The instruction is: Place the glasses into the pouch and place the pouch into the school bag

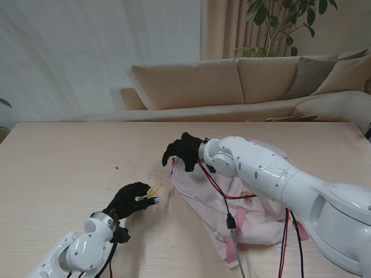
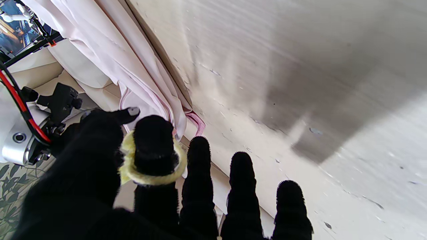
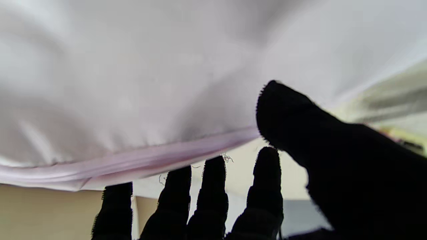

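The pink school bag lies flat on the table right of centre. My right hand arches over its far left corner. In the right wrist view the bag's zip edge runs between the thumb and the spread fingers, and I cannot see a firm grip. My left hand is just left of the bag, its index finger through a small pale yellow loop. The loop wraps the index finger close to the bag's edge. No glasses are visible.
Red and black cables hang from my right arm across the bag. A pink strap trails toward me. Bare wooden table stretches to the left. A beige sofa stands beyond the far edge.
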{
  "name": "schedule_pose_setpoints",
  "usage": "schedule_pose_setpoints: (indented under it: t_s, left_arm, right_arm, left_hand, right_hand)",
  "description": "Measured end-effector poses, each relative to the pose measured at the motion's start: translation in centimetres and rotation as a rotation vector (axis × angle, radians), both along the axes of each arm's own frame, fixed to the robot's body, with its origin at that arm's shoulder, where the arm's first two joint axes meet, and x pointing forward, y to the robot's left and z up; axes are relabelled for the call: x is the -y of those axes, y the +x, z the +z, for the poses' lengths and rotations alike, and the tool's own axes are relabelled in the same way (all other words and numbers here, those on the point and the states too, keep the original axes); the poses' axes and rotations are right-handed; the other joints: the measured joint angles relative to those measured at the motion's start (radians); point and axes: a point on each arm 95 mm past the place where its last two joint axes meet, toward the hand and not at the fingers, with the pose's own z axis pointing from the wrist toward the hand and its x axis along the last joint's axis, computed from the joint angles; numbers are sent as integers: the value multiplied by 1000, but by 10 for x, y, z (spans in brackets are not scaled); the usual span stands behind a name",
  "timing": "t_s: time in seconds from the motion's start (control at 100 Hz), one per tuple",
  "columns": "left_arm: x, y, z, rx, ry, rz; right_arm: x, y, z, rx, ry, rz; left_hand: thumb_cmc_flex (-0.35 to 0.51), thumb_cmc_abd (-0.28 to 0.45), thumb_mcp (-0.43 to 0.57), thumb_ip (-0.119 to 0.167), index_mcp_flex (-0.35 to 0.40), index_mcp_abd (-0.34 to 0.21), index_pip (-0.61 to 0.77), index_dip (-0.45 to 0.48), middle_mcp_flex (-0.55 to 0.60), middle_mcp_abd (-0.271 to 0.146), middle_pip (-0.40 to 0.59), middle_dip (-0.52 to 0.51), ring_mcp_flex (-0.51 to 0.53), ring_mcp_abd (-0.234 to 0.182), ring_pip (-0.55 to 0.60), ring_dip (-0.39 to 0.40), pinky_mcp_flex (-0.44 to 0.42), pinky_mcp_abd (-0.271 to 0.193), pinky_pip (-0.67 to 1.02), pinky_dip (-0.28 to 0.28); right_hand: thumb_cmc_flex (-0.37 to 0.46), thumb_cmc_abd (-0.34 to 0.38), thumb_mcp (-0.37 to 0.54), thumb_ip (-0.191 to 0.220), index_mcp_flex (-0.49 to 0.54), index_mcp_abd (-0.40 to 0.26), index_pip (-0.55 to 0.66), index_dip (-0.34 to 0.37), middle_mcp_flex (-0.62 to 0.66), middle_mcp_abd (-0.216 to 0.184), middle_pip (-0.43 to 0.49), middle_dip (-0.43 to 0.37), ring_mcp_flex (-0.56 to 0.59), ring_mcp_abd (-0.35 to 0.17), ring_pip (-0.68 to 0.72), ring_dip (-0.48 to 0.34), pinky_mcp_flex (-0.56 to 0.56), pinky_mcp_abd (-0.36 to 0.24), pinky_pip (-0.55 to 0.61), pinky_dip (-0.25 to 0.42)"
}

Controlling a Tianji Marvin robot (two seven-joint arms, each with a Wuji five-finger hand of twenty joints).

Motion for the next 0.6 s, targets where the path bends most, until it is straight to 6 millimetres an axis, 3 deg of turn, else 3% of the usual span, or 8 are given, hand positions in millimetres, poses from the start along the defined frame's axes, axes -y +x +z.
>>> schedule_pose_setpoints:
  t_s: [0.15,0.28,0.34,0.38,0.42,0.5,0.6]
  left_arm:
    - [-1,0,0,2,-5,5]
    - [-2,0,0,8,-2,4]
    - [-2,0,0,10,-1,5]
    - [-3,-1,0,10,0,7]
    - [-3,-1,0,10,1,9]
    - [-6,-2,-1,8,-1,17]
    - [-7,-2,-2,2,-8,29]
  right_arm:
    - [-4,5,-6,14,-33,4]
    - [-8,8,-12,74,-54,19]
    - [-10,9,-12,90,-50,15]
    - [-11,9,-12,83,-53,5]
    - [-12,9,-13,69,-56,-8]
    - [-14,10,-14,64,-47,-24]
    - [-15,10,-15,86,-38,-50]
  left_hand:
    - [0,0,0,0,0,0,0,0,0,0,0,0,0,0,0,0,0,0,0,0]
    - [0,0,0,0,0,0,0,0,0,0,0,0,0,0,0,0,0,0,0,0]
    - [0,0,0,0,0,0,0,0,0,0,0,0,0,0,0,0,0,0,0,0]
    - [0,0,0,0,0,0,0,0,0,0,0,0,0,0,0,0,0,0,0,0]
    - [0,0,0,0,0,0,0,0,0,0,0,0,0,0,0,0,0,0,0,0]
    - [0,0,0,0,0,0,0,0,0,0,0,0,0,0,0,0,0,0,0,0]
    - [0,0,0,0,0,0,0,0,0,0,0,0,0,0,0,0,-1,0,0,0]
  right_hand:
    - [0,0,0,0,67,-13,21,54,32,10,91,31,2,0,1,0,0,0,-9,0]
    - [-19,1,-2,0,253,-21,85,131,256,12,121,49,107,1,97,43,1,3,57,28]
    - [-18,11,-3,-1,373,-8,121,152,417,44,160,65,209,14,165,82,2,11,129,26]
    - [-16,11,-23,-102,461,-10,197,97,512,74,227,98,262,32,242,124,3,14,192,24]
    - [-13,37,-28,-158,549,-17,281,53,595,98,308,152,328,47,341,171,5,16,256,24]
    - [-3,97,-46,-176,690,-37,339,80,750,117,363,223,453,65,480,217,24,16,373,38]
    - [-4,122,-45,-187,699,-38,314,193,785,122,364,290,499,75,540,233,44,17,421,46]
